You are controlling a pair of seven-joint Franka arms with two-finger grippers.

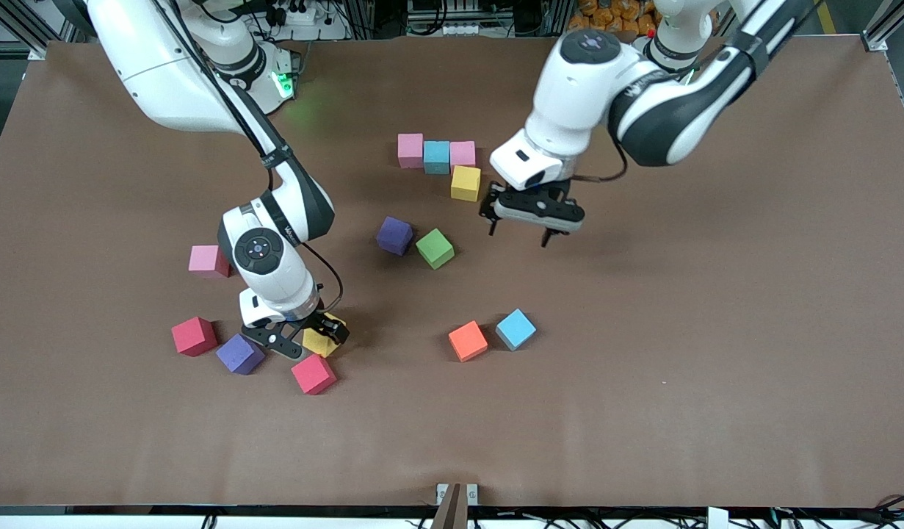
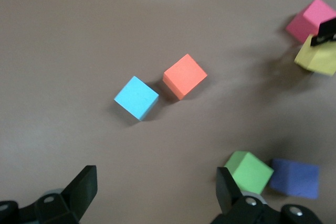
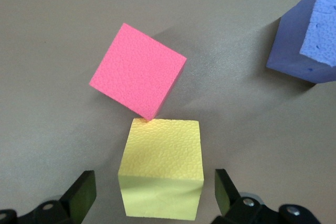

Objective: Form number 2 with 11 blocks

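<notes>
My right gripper (image 1: pixel 302 339), jaws apart, straddles a yellow cube (image 1: pixel 321 339) beside a red cube (image 1: pixel 313 374); my left gripper (image 1: pixel 520 233), jaws apart, hovers beside the started number 2 (image 1: pixel 443 160).

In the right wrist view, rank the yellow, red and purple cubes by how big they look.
1. Yellow cube and red cube look about alike.
2. Purple cube looks smallest, but the frame edge cuts it off, so unsure.
</notes>
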